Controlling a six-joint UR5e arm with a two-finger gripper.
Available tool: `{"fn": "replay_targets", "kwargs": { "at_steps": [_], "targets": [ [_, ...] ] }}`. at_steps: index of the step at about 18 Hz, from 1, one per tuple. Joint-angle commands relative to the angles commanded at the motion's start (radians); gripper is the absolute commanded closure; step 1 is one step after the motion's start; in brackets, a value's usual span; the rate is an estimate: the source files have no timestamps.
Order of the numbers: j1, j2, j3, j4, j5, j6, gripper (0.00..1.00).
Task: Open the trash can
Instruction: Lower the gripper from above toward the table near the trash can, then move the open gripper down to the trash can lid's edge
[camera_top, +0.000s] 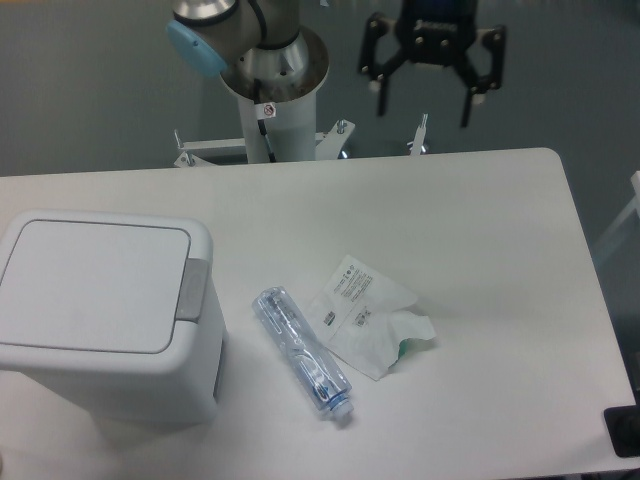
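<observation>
At the left edge of the white table (480, 210), the trash can (105, 315) is seen standing upright, its lid closed flat. Its long axis is laid roughly left to right, and the grey push-button tab (194, 290) is turned toward the right, facing the table's middle. Its inside is hidden by the lid. Just beside it, a clear plastic bottle (302, 352) is laid on its side, slanted with its cap end toward the lower right. A torn white wrapper (368, 318) is spread next to the bottle. Above the far table edge, the gripper (428, 90) is held wide open, with nothing between its fingers.
</observation>
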Motion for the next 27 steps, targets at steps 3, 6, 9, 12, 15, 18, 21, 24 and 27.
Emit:
{"fn": "replay_targets", "kwargs": {
  "at_steps": [3,6,9,12,15,18,21,24,27],
  "targets": [
    [-0.090,-0.047,0.000,0.101,0.002,-0.166,0.00],
    [-0.152,-0.095,0.011,0.157,0.009,-0.278,0.00],
    [-0.190,-0.118,0.014,0.166,0.009,-0.344,0.00],
    [-0.223,-0.143,0.014,0.168,0.009,-0.375,0.00],
    [-0.247,-0.169,0.017,0.166,0.008,-0.381,0.00],
    [-0.259,-0.195,0.020,0.175,0.005,-0.441,0.00],
    [-0.281,-0.218,0.020,0.188,0.005,-0.470,0.00],
    [-0.295,-0.227,0.015,0.188,0.005,-0.491,0.00],
    [-0.299,-0.242,0.015,0.189,0.005,-0.495,0.00]
  ]
}}
